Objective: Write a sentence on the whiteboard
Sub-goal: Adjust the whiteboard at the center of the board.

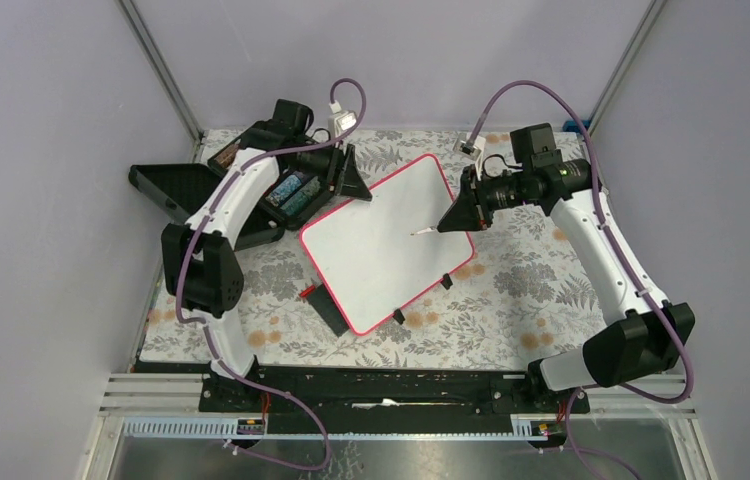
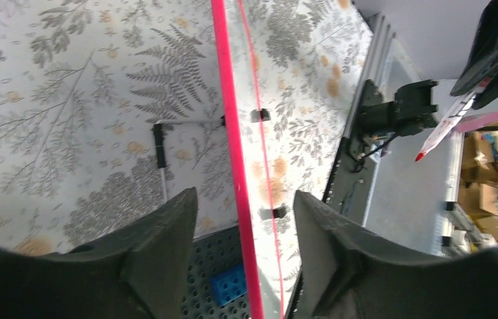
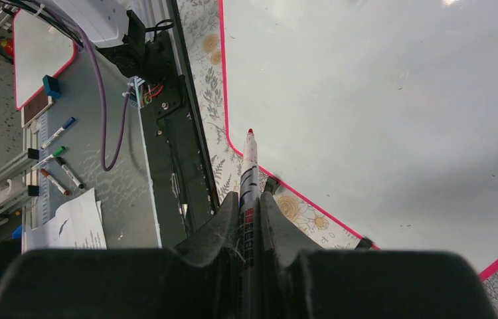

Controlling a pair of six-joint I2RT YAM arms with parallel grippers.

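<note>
Right gripper [image 3: 249, 199] clamps red marker [image 3: 250, 163], tip over whiteboard [image 1: 381, 240]. Left gripper [image 2: 243, 199] spread, astride pink frame [image 2: 232, 153]. Floral tablecloth [image 1: 541, 290] beneath; grey walls [image 1: 51, 150] around.

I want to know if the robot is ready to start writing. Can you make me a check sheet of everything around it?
Surface: table covered by a grey fern-and-flower cloth.
Job's things: whiteboard in the middle, blank; no sentence written yet. Red marker held, its tip over the board.
Clutter: dark plate with blue blocks by the board's far left corner; black tray at the left edge; black block at the board's near left corner.
Grippers: left gripper open, fingers either side of the board's pink edge; right gripper shut on the marker.
Cables: purple cables run along both arms.
Surroundings: plain grey walls.
</note>
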